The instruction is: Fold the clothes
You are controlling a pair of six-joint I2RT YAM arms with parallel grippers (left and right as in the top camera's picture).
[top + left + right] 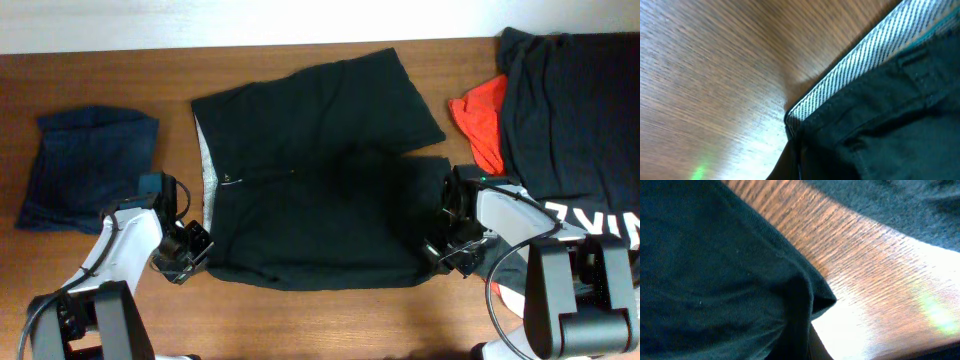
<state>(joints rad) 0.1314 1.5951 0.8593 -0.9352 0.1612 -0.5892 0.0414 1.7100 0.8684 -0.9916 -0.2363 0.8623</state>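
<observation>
The wide black shorts point(320, 190) lie spread flat in the middle of the table, with the whitish striped waistband lining point(208, 170) on the left. My left gripper point(195, 250) is at the near waistband corner. In the left wrist view that corner point(865, 65) runs down into the jaws point(795, 165), which look shut on it. My right gripper point(440, 250) is at the near hem corner of the leg. In the right wrist view the black cloth point(715, 280) folds into the jaws point(807, 340), which look shut on it.
A folded dark navy piece point(90, 165) lies at the far left. A red garment point(482, 118) and a black pile point(575, 110) with white lettering point(590, 215) lie at the right. Bare wooden table point(100, 70) runs along the back and front edges.
</observation>
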